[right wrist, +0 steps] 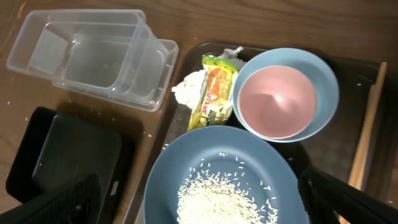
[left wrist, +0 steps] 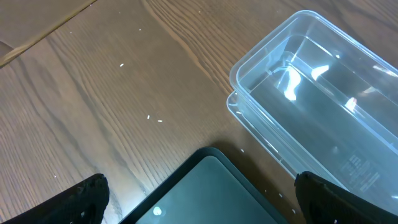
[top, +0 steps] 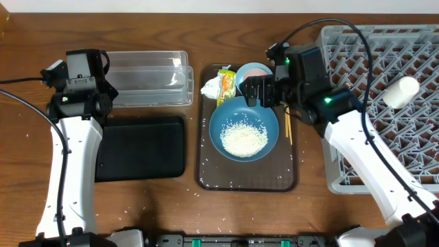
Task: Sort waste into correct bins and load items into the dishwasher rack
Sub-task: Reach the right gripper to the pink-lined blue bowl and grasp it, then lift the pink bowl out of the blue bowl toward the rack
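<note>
Table [top: 206, 27]: wooden, strewn with stray grains.
Dishwasher rack [top: 411, 48]: grey lattice crate at the right edge.
Brown tray [top: 281, 171]: centre, just left of the rack.
Black tray [top: 140, 147]: left of the brown tray.
Clear tub [top: 147, 79]: just behind the black tray.
Large blue bowl [top: 219, 127]: on the brown tray, holding a heap of rice [top: 243, 140].
Small bowl [right wrist: 326, 93]: pink inside, behind the large bowl.
Cup [top: 401, 91]: white, lying on the rack's lattice.
Left fingers [left wrist: 81, 199]: spread wide, gripping nothing, above the tub and black tray.
Right fingers [right wrist: 62, 202]: spread wide, gripping nothing, over the large bowl's rear rim.
Wrapper [top: 226, 86]: yellow-green, beside the small bowl.
Tissue [top: 210, 87]: crumpled, touching the wrapper's left side.
Chopsticks [top: 289, 127]: along the brown tray's right edge.
</note>
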`<action>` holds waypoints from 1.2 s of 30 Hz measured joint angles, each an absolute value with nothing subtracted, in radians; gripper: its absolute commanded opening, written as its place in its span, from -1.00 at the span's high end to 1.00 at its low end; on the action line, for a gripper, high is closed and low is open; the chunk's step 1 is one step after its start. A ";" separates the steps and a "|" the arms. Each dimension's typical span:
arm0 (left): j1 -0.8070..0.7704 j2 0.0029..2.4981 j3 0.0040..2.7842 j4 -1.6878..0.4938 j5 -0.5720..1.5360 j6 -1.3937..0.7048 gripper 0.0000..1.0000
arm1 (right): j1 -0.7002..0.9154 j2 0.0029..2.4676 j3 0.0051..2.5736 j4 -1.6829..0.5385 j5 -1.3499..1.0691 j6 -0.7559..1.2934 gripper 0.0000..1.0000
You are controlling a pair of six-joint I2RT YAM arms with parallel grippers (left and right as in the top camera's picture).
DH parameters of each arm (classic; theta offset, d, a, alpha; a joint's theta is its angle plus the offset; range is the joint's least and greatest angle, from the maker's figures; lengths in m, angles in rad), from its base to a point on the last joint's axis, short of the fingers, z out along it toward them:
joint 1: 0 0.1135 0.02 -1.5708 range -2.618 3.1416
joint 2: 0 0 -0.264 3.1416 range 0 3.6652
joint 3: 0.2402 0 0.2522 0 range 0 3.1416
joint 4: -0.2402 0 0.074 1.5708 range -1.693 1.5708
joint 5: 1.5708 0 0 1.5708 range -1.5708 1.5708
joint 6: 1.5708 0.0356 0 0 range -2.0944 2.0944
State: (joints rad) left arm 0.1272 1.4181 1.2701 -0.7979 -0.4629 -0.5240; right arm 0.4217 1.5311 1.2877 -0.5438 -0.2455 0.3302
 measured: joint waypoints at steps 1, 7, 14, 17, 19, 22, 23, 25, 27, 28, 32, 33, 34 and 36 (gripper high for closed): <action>0.127 1.418 1.270 -0.798 -0.463 -0.524 -0.96 | 0.424 1.531 1.288 -0.542 -0.247 0.330 -0.98; 0.127 1.418 1.270 -0.798 -0.463 -0.524 -0.96 | 0.424 1.531 1.288 -0.504 -0.243 0.294 -0.83; 0.127 1.418 1.270 -0.798 -0.463 -0.524 -0.96 | 0.423 1.550 1.350 -0.508 -0.234 0.230 -0.98; 0.127 1.418 1.270 -0.798 -0.463 -0.524 -0.96 | 0.422 1.614 1.497 -0.608 -0.228 0.201 -0.95; 0.127 1.418 1.270 -0.798 -0.463 -0.524 -0.96 | 0.423 1.684 1.633 -0.704 -0.226 0.187 -0.95; 0.127 1.418 1.270 -0.798 -0.463 -0.524 -0.96 | 0.423 1.815 1.841 -0.867 -0.221 0.159 -0.87; 0.127 1.418 1.270 -0.798 -0.463 -0.524 -0.96 | 0.423 1.866 1.905 -0.920 -0.216 0.147 -0.75; 0.127 1.418 1.270 -0.798 -0.463 -0.524 -0.96 | 0.423 1.950 1.998 -1.002 -0.206 0.134 -0.37; 0.127 1.418 1.270 -0.798 -0.463 -0.524 -0.96 | 0.423 2.048 2.076 -1.055 -0.197 0.129 -0.29; 0.127 1.418 1.270 -0.798 -0.463 -0.524 -0.96 | 0.423 2.088 2.094 -1.067 -0.191 0.132 -0.29; 0.127 1.418 1.270 -0.798 -0.463 -0.524 -0.96 | 0.424 2.190 2.102 -1.093 -0.182 0.134 -0.25; 0.127 1.418 1.270 -0.798 -0.463 -0.524 -0.96 | 0.424 2.208 2.102 -1.096 -0.182 0.134 -0.22; 0.127 1.418 1.270 -0.798 -0.463 -0.524 -0.96 | 0.425 2.220 2.102 -1.099 -0.182 0.137 -0.22; 0.127 1.418 1.270 -0.798 -0.463 -0.524 -0.96 | 0.429 2.231 2.102 -1.100 -0.178 0.141 -0.20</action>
